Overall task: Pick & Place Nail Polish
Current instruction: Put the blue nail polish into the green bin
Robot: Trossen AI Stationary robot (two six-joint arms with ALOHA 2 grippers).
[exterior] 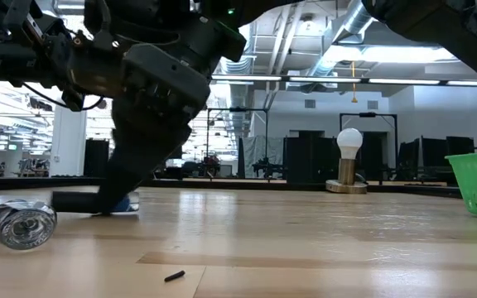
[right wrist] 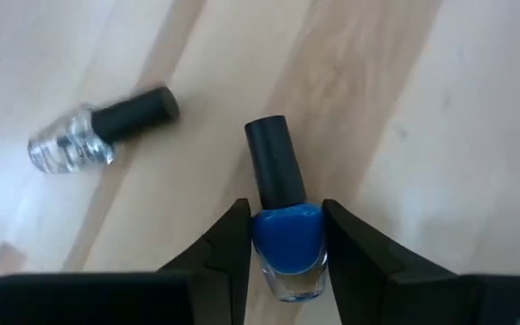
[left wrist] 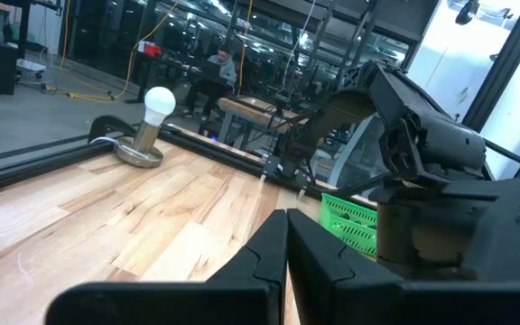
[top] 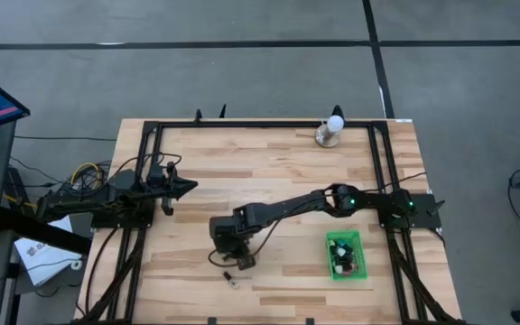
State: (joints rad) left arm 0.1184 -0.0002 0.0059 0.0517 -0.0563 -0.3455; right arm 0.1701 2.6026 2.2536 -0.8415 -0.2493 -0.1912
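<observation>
Left arm parked at the left edge of the table, its gripper pointing inward with fingers pressed together, holding nothing.

Near the front edge, just left of centre, a clear nail polish bottle with a dark cap lying on its side on the bare wood; also visible end-on at the left of the low view and as a small speck from above.

Just beside it, right gripper reached well across the table and lowered to the surface, its fingers straddling a blue nail polish bottle that lies flat, dark cap pointing away from the wrist. Jaws partly open, pads close against the blue glass on both sides, apparently already squeezing; nothing lifted.

Farther right, near the front right, a green basket with a few small bottles already inside. At the far edge, right of centre, a white light bulb on a round metal base, not part of the job.

Step in hand, by the look of it: the grasp of the blue bottle. Next move likely calls for lifting clear and carrying rightward to the basket. Clear bottle left for a later trip.
</observation>
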